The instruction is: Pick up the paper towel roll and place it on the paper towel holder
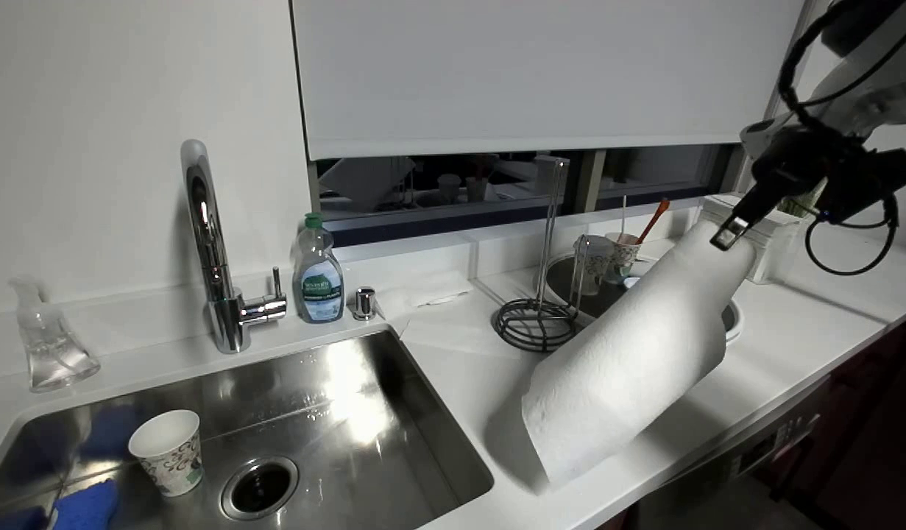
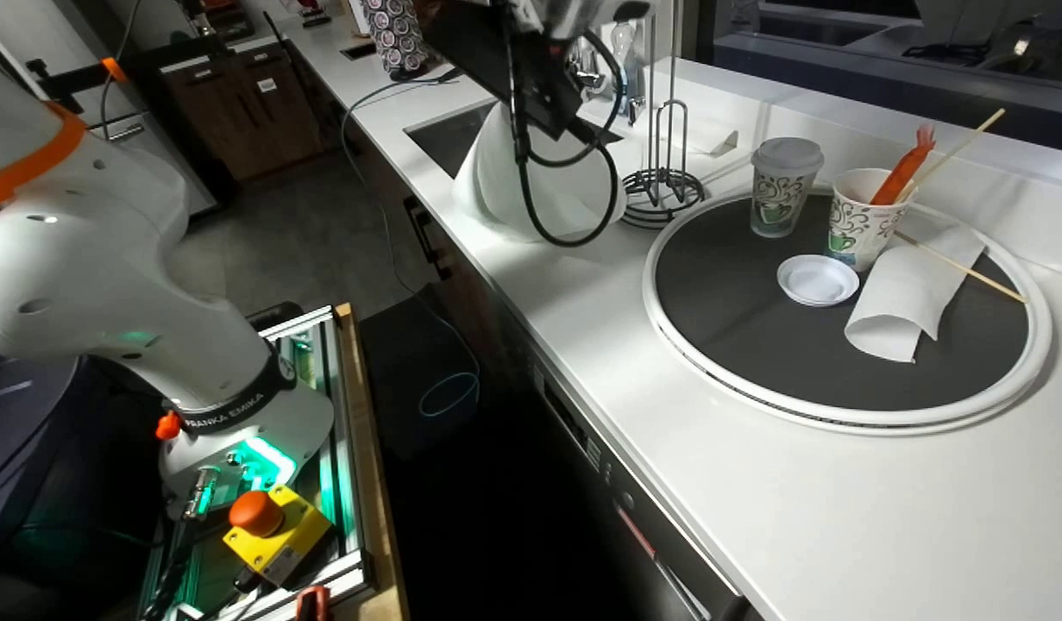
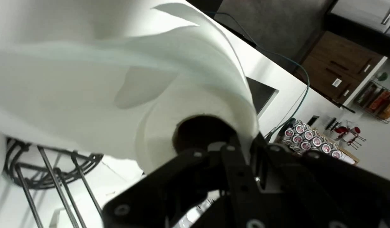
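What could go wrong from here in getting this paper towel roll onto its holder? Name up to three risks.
Dropping: the pincer holds the paper towel roll only by its upper end, so the tilted roll might slip free.
Toppling: the paper towel holder is slim and upright; a roll arriving tilted could knock it over.
Knocking: the lidded cup stands on the round tray near the holder, so a wide sweep may hit it.
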You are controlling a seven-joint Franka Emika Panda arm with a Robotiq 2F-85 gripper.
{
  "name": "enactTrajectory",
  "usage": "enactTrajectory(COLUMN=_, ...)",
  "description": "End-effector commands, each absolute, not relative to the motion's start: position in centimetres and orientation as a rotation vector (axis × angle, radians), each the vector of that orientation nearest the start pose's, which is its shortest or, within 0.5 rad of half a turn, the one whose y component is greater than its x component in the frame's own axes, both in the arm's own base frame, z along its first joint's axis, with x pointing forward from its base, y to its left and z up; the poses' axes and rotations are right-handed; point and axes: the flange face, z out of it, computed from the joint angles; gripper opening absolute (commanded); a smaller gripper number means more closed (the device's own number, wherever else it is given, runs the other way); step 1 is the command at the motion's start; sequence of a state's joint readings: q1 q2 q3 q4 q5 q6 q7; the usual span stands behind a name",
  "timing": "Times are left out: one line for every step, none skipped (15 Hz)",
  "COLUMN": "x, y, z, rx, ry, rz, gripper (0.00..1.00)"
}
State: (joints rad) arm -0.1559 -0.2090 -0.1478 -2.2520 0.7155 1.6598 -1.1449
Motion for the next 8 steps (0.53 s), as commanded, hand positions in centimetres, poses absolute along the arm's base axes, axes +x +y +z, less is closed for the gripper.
enactTrajectory(x=42.2, y=-6.9, z=49.7, rx=-2.274, ry=-0.804, rz=-0.346, gripper=0.03)
enactTrajectory(x=41.7, y=-6.9, z=51.2, rx=-2.291, ry=-0.823, rz=-0.391, gripper=0.03)
enactTrajectory(x=41.3, y=-6.9, z=52.5, rx=-2.315, ry=-0.838, rz=-0.426, gripper=0.03)
enactTrajectory(x=40.7, y=-7.0, z=54.0, rx=-2.356, ry=-0.848, rz=-0.467, gripper=0.03)
enactTrajectory(x=40.2, y=-7.0, z=55.3, rx=-2.389, ry=-0.855, rz=-0.499, gripper=0.03)
enactTrajectory(x=39.7, y=-7.1, z=56.4, rx=-2.426, ry=-0.850, rz=-0.517, gripper=0.03)
enactTrajectory(x=39.1, y=-7.3, z=57.1, rx=-2.455, ry=-0.839, rz=-0.519, gripper=0.03)
enactTrajectory(x=40.7, y=-7.5, z=55.8, rx=-2.388, ry=-0.854, rz=-0.494, gripper=0.12)
